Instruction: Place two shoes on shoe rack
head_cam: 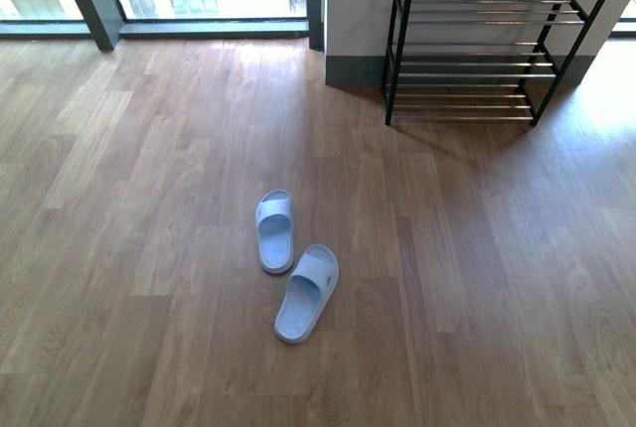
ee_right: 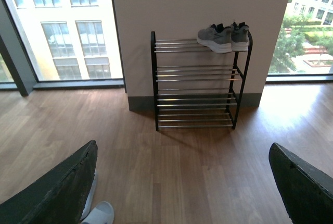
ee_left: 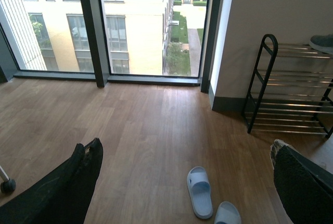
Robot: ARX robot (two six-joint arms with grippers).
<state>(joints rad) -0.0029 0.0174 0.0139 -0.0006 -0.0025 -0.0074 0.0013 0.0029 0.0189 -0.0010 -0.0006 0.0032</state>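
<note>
1. The two pale blue rubber slides lie on the wooden floor [head_cam: 119, 199], well apart from the shoe rack [ee_right: 154, 83]. The farther slide [head_cam: 275, 231] and the nearer slide [head_cam: 307, 292] sit just beside each other, soles down and straps up. The nearer one is angled slightly off the other.
2. The grey knit sneakers [ee_right: 222, 37] stand side by side on the rack's top tier. They are toward the end that lies to the right in the front view.
3. The rack stands against the wall. Its lower tiers of silver rods carry nothing that we can see.
4. The left tool [ee_left: 182, 147] has its fingers spread wide with nothing between them. It hangs above the floor, with the slides below it.
5. The right tool [ee_right: 182, 148] is likewise spread wide and holds nothing. Its camera faces the rack.
6. Neither arm shows in the front view.
7. Judgement: the sneakers look done and the slides are untouched, so the step in hand is the approach to the slides.
8. Judgement: the next move calls for a tool to come down over one slide and close across the strap or a side wall. The slide can then be carried to a free tier and laid flat across at least two rods, since a tilted sole could slip between the thin rods.
</note>
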